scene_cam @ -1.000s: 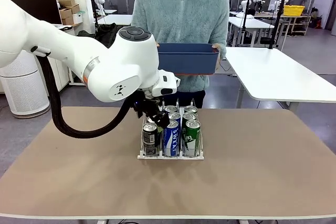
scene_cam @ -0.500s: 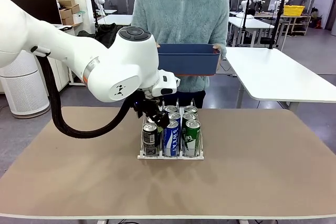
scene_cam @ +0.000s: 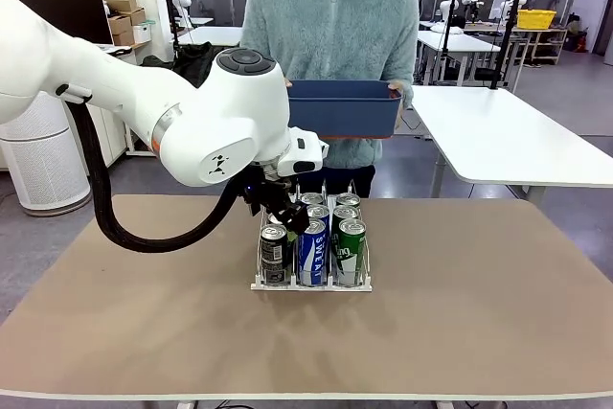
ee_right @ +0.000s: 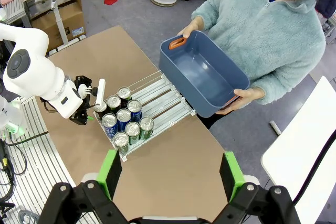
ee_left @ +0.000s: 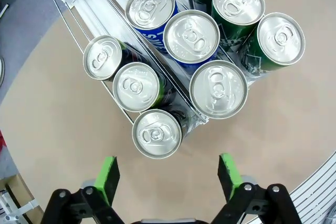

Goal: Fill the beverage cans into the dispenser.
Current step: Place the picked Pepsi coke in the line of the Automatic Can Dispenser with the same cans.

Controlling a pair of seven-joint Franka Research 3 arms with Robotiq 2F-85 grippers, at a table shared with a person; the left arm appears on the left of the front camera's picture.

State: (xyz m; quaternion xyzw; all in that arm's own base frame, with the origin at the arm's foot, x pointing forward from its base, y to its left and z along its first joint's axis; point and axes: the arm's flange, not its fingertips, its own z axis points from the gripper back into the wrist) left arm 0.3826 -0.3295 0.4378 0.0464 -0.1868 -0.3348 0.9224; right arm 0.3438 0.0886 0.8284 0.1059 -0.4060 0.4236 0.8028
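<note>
The dispenser [scene_cam: 311, 284] stands mid-table with several beverage cans in its three lanes: black cans [scene_cam: 274, 254] on the left, blue-white ones [scene_cam: 312, 251] in the middle, green ones [scene_cam: 351, 251] on the right. My left gripper [scene_cam: 285, 215] hangs near the left lane's front can. In the left wrist view the left gripper [ee_left: 168, 177] is open above the silver can tops [ee_left: 190, 38], with nothing between its green pads [ee_left: 107, 177]. High above the table my right gripper [ee_right: 170, 174] is open and empty, looking down on the dispenser [ee_right: 157, 95] and its cans [ee_right: 126, 121].
A person at the far side holds an empty dark blue bin [scene_cam: 343, 105] in both hands above the table's far edge; it appears as the bin [ee_right: 202, 74] in the right wrist view. Bare brown tabletop [scene_cam: 479, 313] surrounds the dispenser. My left arm [ee_right: 37, 77] reaches in from the side.
</note>
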